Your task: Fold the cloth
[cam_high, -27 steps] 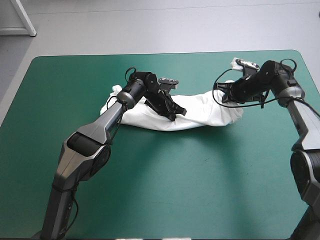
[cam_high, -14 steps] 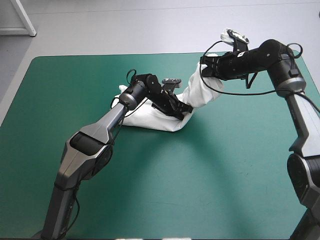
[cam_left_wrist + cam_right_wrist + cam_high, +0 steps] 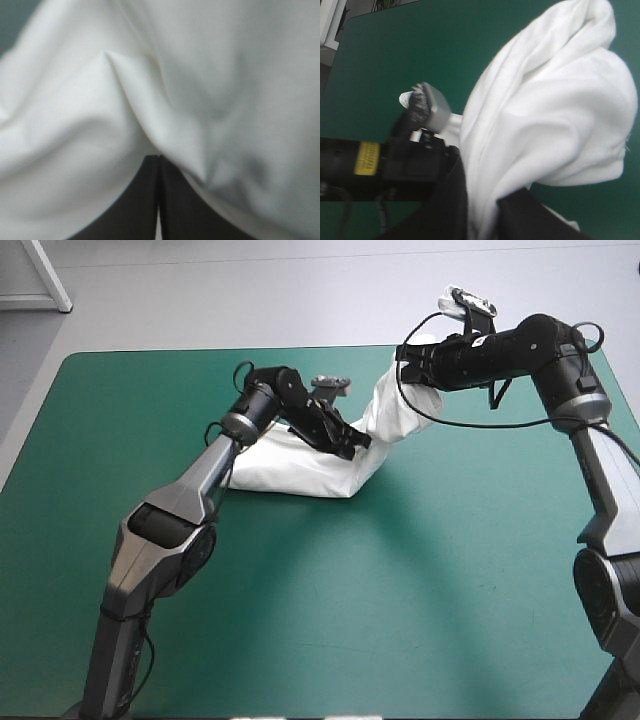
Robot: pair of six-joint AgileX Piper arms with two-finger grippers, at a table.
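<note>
The white T-shirt lies as a bundle on the teal-green cover, left of the table's middle and toward the far edge. Its right end rises in a thick band to my right gripper, which hangs above the table and is shut on the T-shirt. The right wrist view shows the cloth draped from between the black fingers of that gripper. My left gripper is rising just above the bundle's right end. In its own view the gripper is shut on nothing, the T-shirt's creases running to the tips.
Bare teal-green cover stretches across the near half of the table and to both sides. The two arms stand close together over the far middle, the left arm's wrist just below and beside my right gripper.
My right gripper has lifted its end of the T-shirt off the table and carried it up and leftward. The left gripper has started to lift off the bundle, still shut.
</note>
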